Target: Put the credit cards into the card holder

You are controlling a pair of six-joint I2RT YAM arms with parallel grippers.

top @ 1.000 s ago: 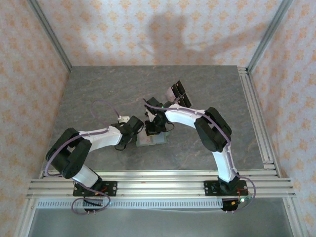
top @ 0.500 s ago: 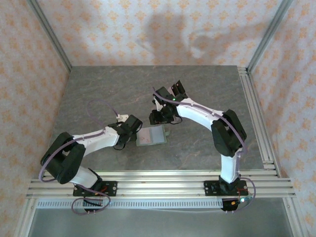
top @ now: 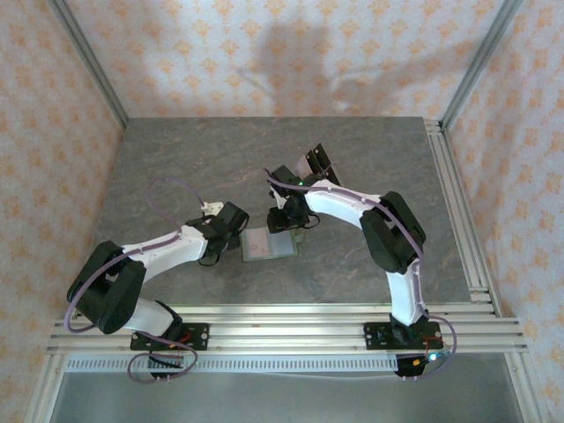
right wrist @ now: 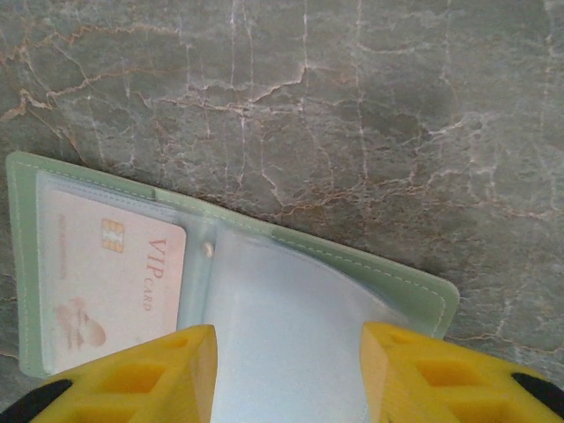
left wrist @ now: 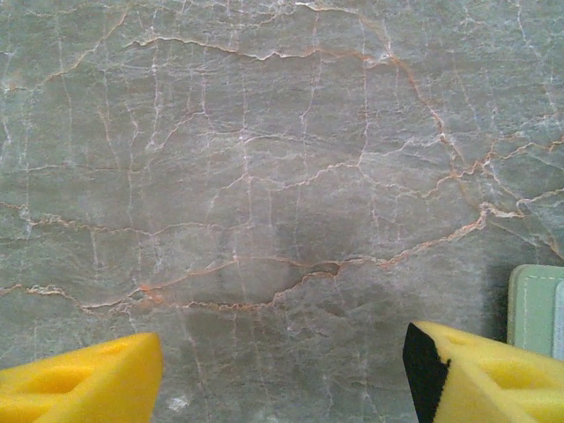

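The card holder [top: 270, 245] lies open on the marble table, pale green with clear sleeves [right wrist: 291, 317]. A pink credit card [right wrist: 110, 286] marked VIP sits in its left sleeve. A black and pink object lies farther back, partly behind the right arm. My right gripper [right wrist: 286, 370] hovers open over the holder's far edge, nothing between its yellow fingers [right wrist: 141, 374]. In the top view it [top: 284, 222] sits just behind the holder. My left gripper [left wrist: 282, 379] is open over bare marble, just left of the holder's edge [left wrist: 536, 308]. From above, the left gripper [top: 236, 236] stands beside the holder.
The marble table [top: 176, 167] is bounded by aluminium rails at the right [top: 458, 203] and along the front [top: 282, 322]. Patterned walls enclose the back and sides. Purple cables loop above both arms.
The right gripper opened, drew back off the holder, then came in a little again. The left gripper stayed to the holder's left. The holder now lies uncovered.
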